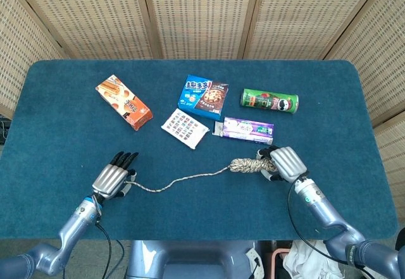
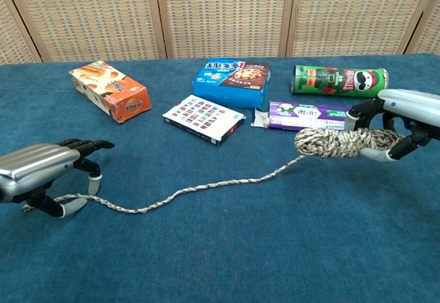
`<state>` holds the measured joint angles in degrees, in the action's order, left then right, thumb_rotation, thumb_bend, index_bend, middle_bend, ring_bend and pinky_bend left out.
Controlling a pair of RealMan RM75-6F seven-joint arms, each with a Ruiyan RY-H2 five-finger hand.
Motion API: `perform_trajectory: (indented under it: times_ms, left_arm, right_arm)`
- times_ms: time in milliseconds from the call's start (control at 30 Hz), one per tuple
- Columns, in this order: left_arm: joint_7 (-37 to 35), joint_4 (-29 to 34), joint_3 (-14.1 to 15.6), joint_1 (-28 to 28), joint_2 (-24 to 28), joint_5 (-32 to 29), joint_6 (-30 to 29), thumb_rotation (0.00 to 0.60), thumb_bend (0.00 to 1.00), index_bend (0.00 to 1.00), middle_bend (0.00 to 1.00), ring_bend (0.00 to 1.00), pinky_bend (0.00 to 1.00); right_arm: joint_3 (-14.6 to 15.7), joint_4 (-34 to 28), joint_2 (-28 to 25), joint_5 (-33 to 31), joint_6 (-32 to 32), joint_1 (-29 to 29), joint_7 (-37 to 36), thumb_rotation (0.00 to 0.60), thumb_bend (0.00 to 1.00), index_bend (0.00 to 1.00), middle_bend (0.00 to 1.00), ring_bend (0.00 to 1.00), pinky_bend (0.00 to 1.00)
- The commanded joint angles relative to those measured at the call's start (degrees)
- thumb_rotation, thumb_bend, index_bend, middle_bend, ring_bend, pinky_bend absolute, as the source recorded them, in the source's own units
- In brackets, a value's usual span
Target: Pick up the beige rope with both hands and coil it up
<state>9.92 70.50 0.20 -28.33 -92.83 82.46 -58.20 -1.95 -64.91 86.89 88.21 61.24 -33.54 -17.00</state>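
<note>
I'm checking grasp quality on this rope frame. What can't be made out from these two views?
- Left hand on the beige rope: the head view's knuckles cover the contact; the chest view doesn't show whether the fingers pinch the rope end or rest over it.
- Right hand: cut off by the chest view's right edge.
- Wound bundle's far side: hidden under that hand in the head view.

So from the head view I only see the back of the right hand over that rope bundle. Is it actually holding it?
Observer: Yes. The chest view shows the right hand wrapped round the coiled end of the beige rope, fingers behind and thumb underneath.
Operator: And the left one?
Observer: The left hand sits over the rope's loose end, which runs between its thumb and fingertips. I cannot confirm a firm pinch.
</note>
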Motion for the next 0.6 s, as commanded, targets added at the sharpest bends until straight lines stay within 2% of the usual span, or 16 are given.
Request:
perform_trajectory:
  times_ms: [33,600]
  left_arm:
    - [0.3,0.0,-0.2,0.1,-0.1,-0.3,-0.3,0.6,0.44,0.61,0.0,0.0,0.0]
    - [-0.2,0.6,-0.7,0.1,0.6,0.2,-2.1,0.6,0.46,0.67,0.0,0.0,0.0]
  right_arm:
    - [0.0,0.1,0.0,0.1,0.1,0.0,-0.1,0.6,0.57,0.64,0.58,0.38,0.62]
    - [0.0,0.3,-0.1,0.4,0.8,0.1,-0.5,0.6,0.57,0.64,0.58,0.38,0.62]
